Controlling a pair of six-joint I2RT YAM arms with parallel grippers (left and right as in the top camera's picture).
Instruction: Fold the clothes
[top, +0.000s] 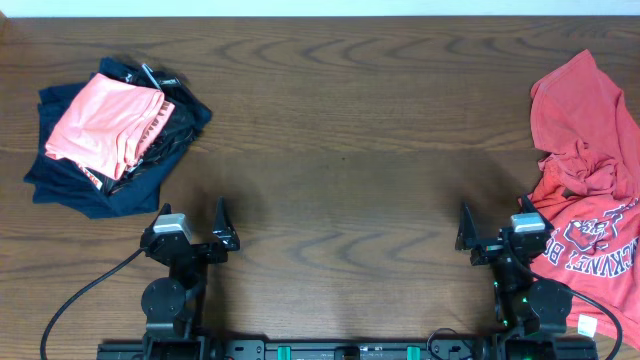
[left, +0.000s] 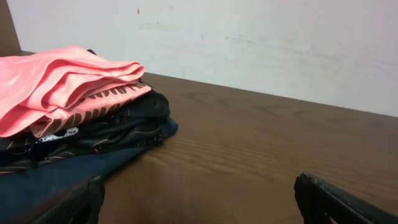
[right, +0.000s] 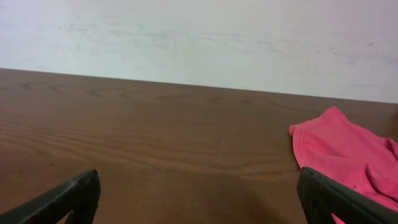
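Observation:
A light salmon-pink T-shirt (top: 100, 125) lies folded at the far left of the table, on top of a pile of navy-black garments (top: 95, 190). In the left wrist view the pink shirt (left: 56, 87) shows dark lettering along one fold and rests on the dark pile (left: 93, 140). My left gripper (top: 192, 222) stands open near the front edge, to the right of that pile, with nothing between its fingers (left: 74, 205). My right gripper (top: 495, 228) is also open and empty over bare wood (right: 199, 199).
A crumpled coral-red shirt (top: 590, 170) with white print lies at the right edge, just right of the right gripper; its hem (right: 348, 149) shows in the right wrist view. Brown wooden table (top: 340, 120) spans the middle. A pale wall stands behind.

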